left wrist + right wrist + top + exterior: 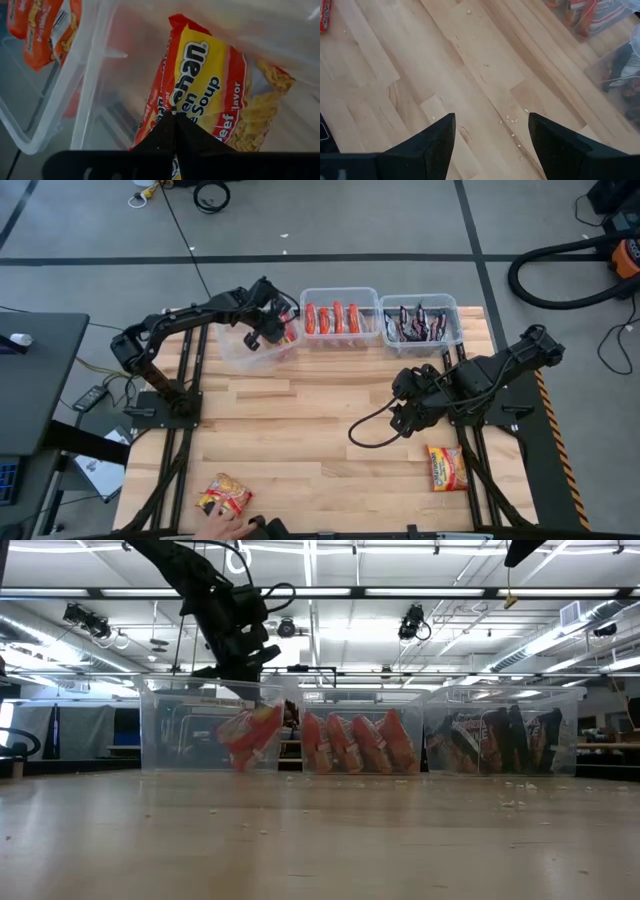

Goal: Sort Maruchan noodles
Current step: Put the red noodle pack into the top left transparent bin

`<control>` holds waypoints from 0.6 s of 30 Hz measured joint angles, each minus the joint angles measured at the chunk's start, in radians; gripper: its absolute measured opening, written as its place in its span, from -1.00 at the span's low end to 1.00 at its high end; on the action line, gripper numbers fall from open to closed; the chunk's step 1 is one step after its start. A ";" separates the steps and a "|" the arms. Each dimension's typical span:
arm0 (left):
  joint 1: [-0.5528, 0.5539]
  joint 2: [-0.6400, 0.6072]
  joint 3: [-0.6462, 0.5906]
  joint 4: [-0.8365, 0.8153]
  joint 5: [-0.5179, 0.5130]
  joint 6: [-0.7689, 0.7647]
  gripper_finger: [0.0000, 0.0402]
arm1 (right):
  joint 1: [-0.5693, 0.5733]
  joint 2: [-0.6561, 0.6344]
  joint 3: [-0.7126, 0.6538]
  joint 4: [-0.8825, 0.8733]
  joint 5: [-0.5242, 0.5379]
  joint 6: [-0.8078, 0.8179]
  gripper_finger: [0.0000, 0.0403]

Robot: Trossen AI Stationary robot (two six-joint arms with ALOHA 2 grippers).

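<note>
Three clear bins (341, 338) block the far edge; bare table centre (300, 420) passable, right arm (480, 380) crowding its right side.

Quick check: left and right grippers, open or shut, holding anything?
Left gripper: shut on a yellow-red noodle packet over the left bin.
Right gripper: open, empty.

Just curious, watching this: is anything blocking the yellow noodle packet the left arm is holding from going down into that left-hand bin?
Nothing visible blocks it. The left gripper is shut on the yellow noodle packet, which already hangs inside the open-topped left bin. No lid shows, though another packet is visible under it.
</note>
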 joint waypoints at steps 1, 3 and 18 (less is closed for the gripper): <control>0.002 0.000 0.000 0.004 -0.001 0.001 -0.95 | 0.000 0.000 0.000 0.000 0.000 0.000 0.27; 0.005 0.000 0.000 0.009 -0.001 0.005 -0.95 | 0.000 0.000 0.000 0.000 0.004 -0.001 0.27; 0.000 -0.014 0.000 0.021 -0.015 -0.048 -0.62 | 0.000 0.000 0.000 -0.029 0.022 -0.007 0.37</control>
